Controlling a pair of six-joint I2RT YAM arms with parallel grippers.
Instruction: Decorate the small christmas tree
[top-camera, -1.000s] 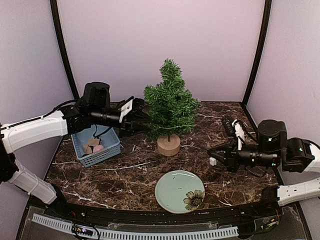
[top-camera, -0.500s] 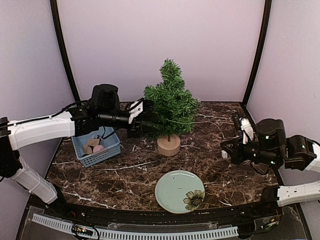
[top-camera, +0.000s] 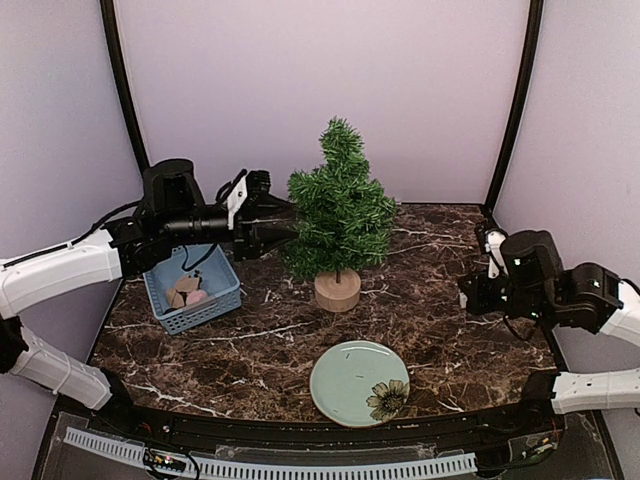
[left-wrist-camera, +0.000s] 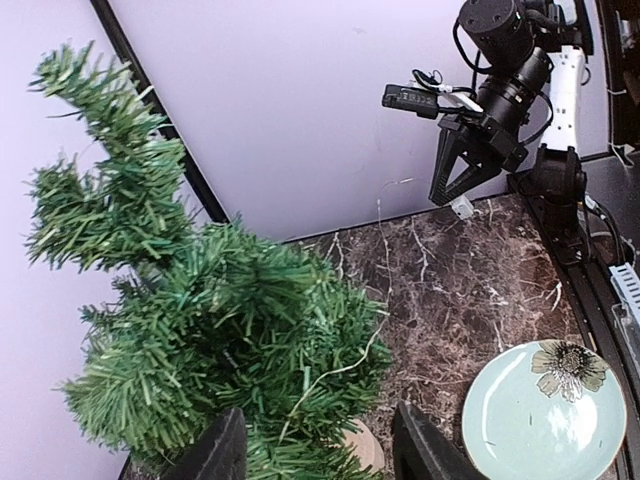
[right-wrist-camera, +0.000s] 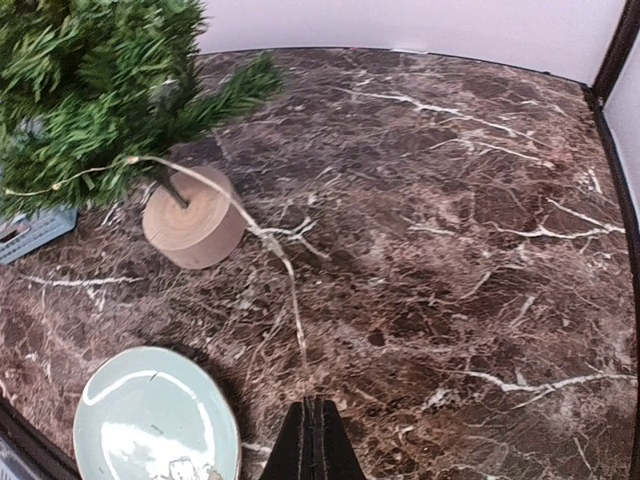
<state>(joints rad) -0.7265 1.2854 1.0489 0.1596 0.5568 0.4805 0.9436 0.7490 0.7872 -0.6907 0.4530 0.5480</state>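
Behind the plate (top-camera: 338, 388), tree: your small christmas tree (top-camera: 340, 215) stands upright on its wood stump (top-camera: 337, 290), near the table's middle.
Left claw (left-wrist-camera: 318, 442): half spread at the left branches; you see nothing gripped.
Right claw (right-wrist-camera: 313, 412): closed tight on the thin light wire (right-wrist-camera: 280, 260), which runs up into the branches.
Done: wire partly draped.
To do: small brown and pink pieces (top-camera: 188, 292) lie in the blue basket (top-camera: 205, 317); none hangs on the tree.
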